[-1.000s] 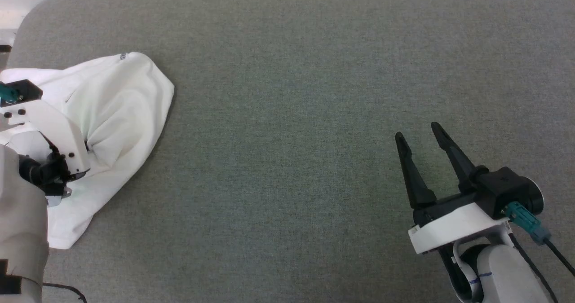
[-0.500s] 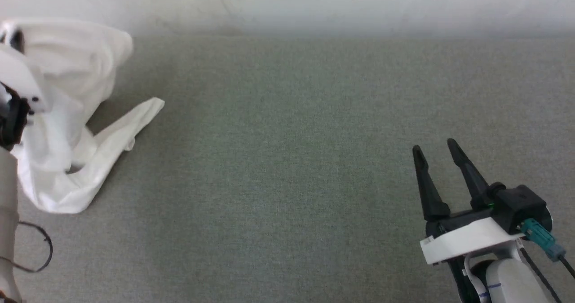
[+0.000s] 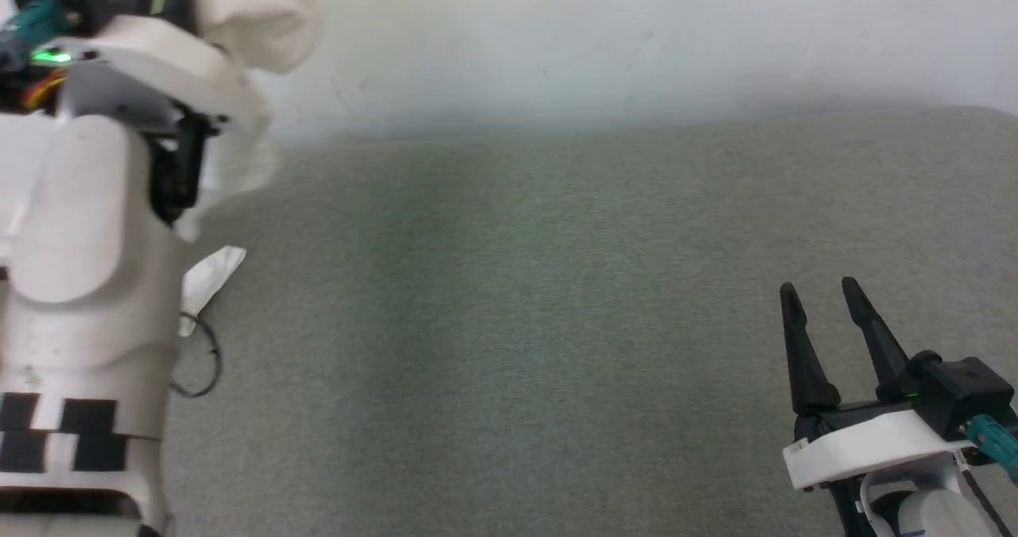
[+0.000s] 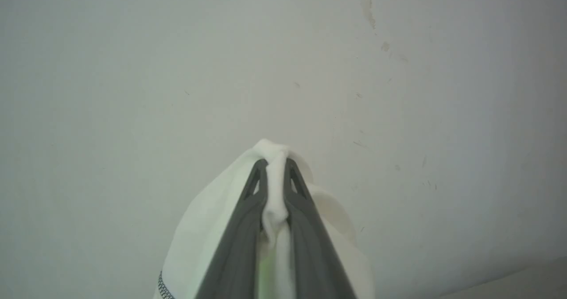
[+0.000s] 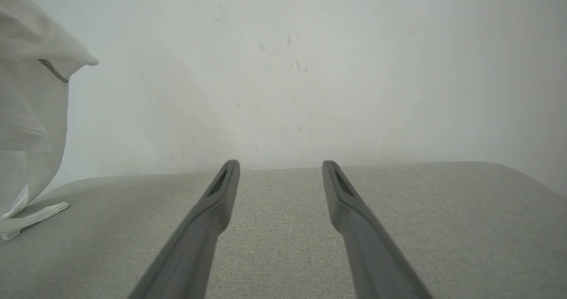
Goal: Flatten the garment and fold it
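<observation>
Head view: garment [image 3: 262, 20] hoisted upper left, tail on grey surface [image 3: 557, 322]; right gripper [image 3: 823, 298] spread wide.
Left wrist view: left gripper [image 4: 275, 162] pinching bunched garment.
Right wrist view: jaws apart, empty; garment hangs far left.

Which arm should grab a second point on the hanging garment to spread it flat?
Right. The right gripper is open and empty above the table, while the left gripper is shut on the garment, holding it up with an end touching the table.
</observation>
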### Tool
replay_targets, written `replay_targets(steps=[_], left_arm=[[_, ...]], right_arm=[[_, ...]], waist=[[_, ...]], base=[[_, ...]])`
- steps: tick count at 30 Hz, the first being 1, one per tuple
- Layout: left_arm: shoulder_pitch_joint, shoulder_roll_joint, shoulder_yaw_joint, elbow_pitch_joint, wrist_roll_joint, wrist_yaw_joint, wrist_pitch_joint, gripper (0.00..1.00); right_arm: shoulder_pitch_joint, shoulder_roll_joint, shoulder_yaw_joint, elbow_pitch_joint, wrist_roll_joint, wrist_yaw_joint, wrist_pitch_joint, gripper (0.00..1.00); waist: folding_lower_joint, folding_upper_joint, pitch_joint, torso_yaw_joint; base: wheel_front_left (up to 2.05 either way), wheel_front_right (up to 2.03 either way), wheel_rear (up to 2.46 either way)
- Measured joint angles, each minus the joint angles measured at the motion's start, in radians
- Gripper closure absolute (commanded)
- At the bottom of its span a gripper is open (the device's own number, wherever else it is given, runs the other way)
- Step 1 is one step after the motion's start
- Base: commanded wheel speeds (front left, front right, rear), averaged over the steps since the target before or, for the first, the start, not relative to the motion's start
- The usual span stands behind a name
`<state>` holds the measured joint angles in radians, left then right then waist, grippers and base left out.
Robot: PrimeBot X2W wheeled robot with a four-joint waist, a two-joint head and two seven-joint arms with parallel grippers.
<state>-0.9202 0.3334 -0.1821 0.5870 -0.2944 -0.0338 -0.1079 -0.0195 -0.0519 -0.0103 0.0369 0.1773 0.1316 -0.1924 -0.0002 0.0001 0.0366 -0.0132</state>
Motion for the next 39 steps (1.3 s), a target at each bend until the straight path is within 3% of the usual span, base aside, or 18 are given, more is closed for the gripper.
replay_targets(steps=[7,13,19,25,26,28,29,39], left_arm=[[0.044,-0.146,-0.06,-0.158,-0.04,0.0,-0.006,1.0],[0.18,-0.255,-0.113,-0.272,-0.115,0.005,-0.001,1.0],[0.478,-0.27,-0.161,-0.265,-0.168,0.055,-0.003,1.0],[0.699,-0.239,-0.208,-0.198,-0.155,0.08,0.005,1.0],[0.72,-0.238,-0.211,-0.195,-0.16,0.079,0.005,0.91],[0.753,-0.239,-0.217,-0.19,-0.171,0.076,0.011,0.42],[0.768,-0.241,-0.215,-0.196,-0.182,0.07,0.002,0.0],[0.801,-0.246,-0.168,-0.421,-0.146,0.07,-0.148,0.0]], right_arm=[[0.005,0.0,-0.016,-0.024,0.0,0.0,0.01,0.0],[0.014,-0.001,-0.03,-0.029,0.001,0.0,0.016,0.0],[0.019,-0.001,-0.022,-0.025,0.009,0.0,0.015,0.0],[0.022,0.0,-0.007,-0.018,0.008,0.0,0.016,0.0],[0.024,0.0,-0.006,-0.017,0.008,0.0,0.016,0.0],[0.024,0.0,0.002,-0.012,0.007,0.0,0.016,0.0],[0.024,0.0,0.006,-0.01,0.007,0.0,0.016,0.0],[0.061,0.0,0.008,-0.023,-0.011,0.0,0.035,0.0]], waist=[[0.0001,0.0,-0.008,-0.092],[0.0001,0.0,0.012,-0.146],[0.0003,0.0,0.043,-0.161],[0.0003,0.0,0.047,-0.135],[0.0002,0.0,0.046,-0.127],[0.0002,0.0,0.04,-0.114],[0.0002,0.0,0.035,-0.108],[0.0001,0.0,-0.018,-0.061]], base=[[0.0,0.0,0.0],[0.0,0.0,0.0],[0.0,0.0,0.0],[0.0,0.0,0.0],[0.0,0.0,0.0],[0.0,0.0,0.0],[0.0,0.0,0.0],[0.0,0.0,0.0]])
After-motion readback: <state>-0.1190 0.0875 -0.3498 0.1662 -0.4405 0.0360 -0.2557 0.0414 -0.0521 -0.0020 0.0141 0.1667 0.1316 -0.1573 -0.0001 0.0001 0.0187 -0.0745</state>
